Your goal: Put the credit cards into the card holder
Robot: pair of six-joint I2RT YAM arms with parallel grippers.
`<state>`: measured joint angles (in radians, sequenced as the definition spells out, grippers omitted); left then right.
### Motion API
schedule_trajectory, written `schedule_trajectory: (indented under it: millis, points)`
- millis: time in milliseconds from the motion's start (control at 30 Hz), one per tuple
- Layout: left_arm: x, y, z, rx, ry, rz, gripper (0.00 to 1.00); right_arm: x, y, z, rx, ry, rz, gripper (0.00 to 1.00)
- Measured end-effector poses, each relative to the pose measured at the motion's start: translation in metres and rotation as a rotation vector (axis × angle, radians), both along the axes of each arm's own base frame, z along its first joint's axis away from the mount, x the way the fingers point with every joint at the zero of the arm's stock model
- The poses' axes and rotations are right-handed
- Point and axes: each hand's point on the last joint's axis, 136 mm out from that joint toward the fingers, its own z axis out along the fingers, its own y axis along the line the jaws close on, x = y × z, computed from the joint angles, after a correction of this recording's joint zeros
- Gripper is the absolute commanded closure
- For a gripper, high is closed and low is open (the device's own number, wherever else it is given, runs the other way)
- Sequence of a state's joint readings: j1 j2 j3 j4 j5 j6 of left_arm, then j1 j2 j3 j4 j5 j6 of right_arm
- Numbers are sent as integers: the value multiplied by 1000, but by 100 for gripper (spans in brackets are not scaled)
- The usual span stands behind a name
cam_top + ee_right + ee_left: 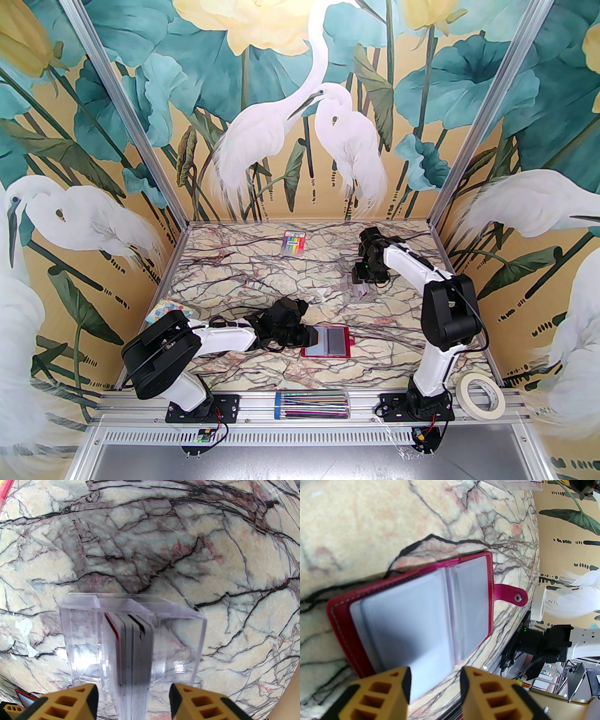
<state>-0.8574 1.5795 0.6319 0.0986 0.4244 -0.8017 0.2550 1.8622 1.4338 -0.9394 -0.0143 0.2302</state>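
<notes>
Left wrist view: left pincer (435, 674) stands apart at the edge of the open card holder (339, 625). Beyond the card holder, to its right, the right pincer (133, 688), also apart, hangs above credit cards (138, 648) inside a clear box (182, 639).

I count one red card holder (342, 623), one clear box (178, 639) with several grey credit cards (138, 648) packed too tight to number, one rainbow pack (294, 242), one patterned square (171, 312), one tape roll (482, 396).
</notes>
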Motion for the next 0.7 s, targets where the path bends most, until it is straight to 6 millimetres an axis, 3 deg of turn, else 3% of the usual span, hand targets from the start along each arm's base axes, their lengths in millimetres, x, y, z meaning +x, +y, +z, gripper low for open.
schedule_trajectory:
  millis: [700]
  points:
    - [1,-1,-5,2,2,0,60,3,-10,-7,-69,14,-11,51]
